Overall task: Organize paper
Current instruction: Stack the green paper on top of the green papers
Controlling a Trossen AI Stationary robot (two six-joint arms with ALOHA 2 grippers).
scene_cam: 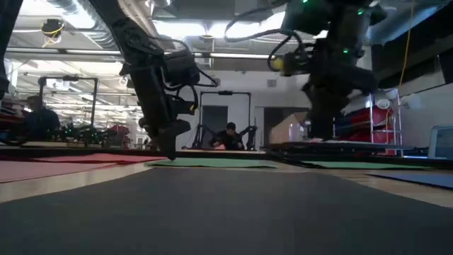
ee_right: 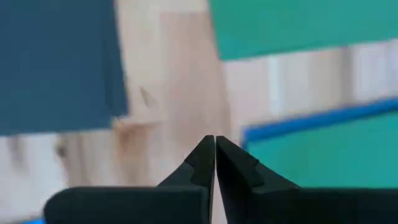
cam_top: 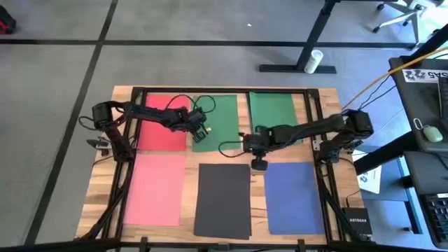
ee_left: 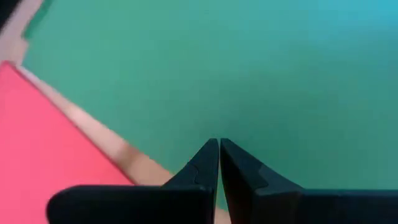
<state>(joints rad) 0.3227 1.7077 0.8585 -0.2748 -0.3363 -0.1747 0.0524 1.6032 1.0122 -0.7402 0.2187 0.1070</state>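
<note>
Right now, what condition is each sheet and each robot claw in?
Red sheet: flat, far left.
Two green sheets: flat, far side.
Pink sheet: flat, near left.
Dark grey sheet: flat, near middle.
Blue sheet: flat, near right.
Left gripper: shut, empty, over green.
Right gripper: shut, empty, over bare wood.

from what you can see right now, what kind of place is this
Likely a robotics lab or open workshop. A wooden table with coloured paper sheets stands on a smooth grey floor beside a desk with a computer mouse. The low view shows exposed ceiling ducting, equipment racks and a seated person beyond.
</note>
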